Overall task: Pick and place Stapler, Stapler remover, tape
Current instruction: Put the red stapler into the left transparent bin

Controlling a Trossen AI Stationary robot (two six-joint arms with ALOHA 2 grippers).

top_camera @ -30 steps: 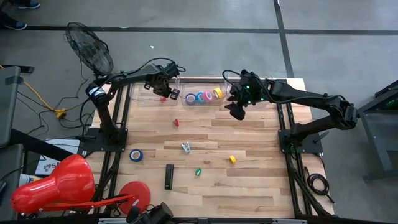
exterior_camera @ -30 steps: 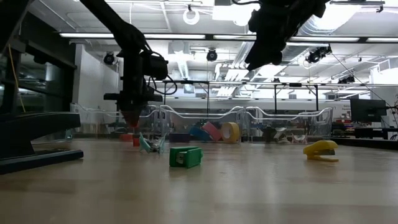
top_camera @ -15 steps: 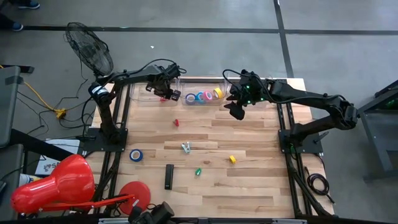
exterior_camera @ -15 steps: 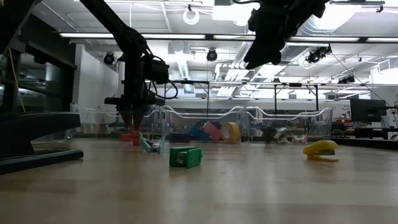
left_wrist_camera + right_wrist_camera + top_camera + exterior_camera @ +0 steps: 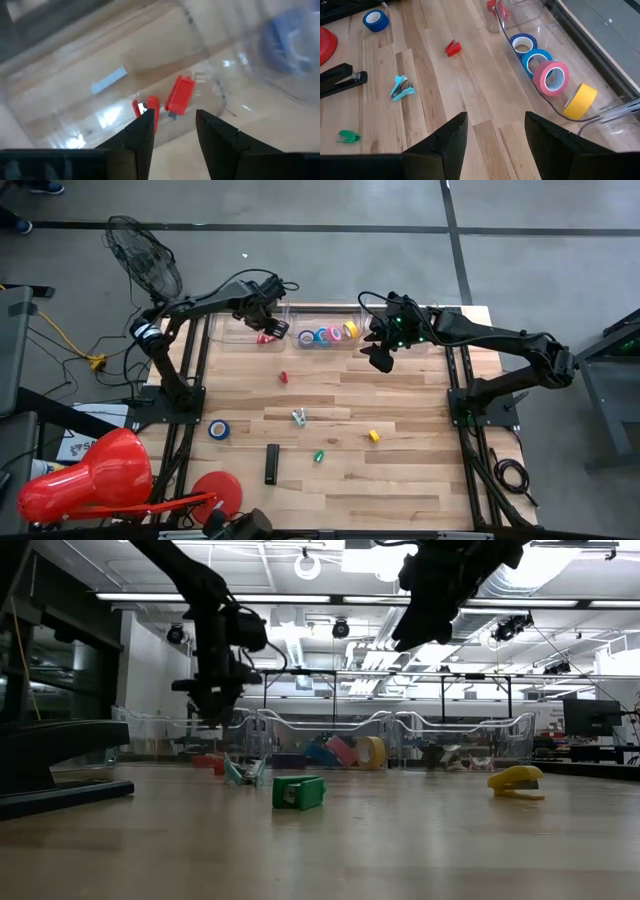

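Left gripper [image 5: 172,131] has lifted, jaws open, off the red stapler [image 5: 179,94] dropped in the far-left clear bin [image 5: 232,332]; right gripper [image 5: 495,132] waits open near tape rolls [image 5: 327,335].

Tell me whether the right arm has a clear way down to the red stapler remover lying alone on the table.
Probably yes. The right claw hangs open above bare wood, and nothing stands between it and the red stapler remover.
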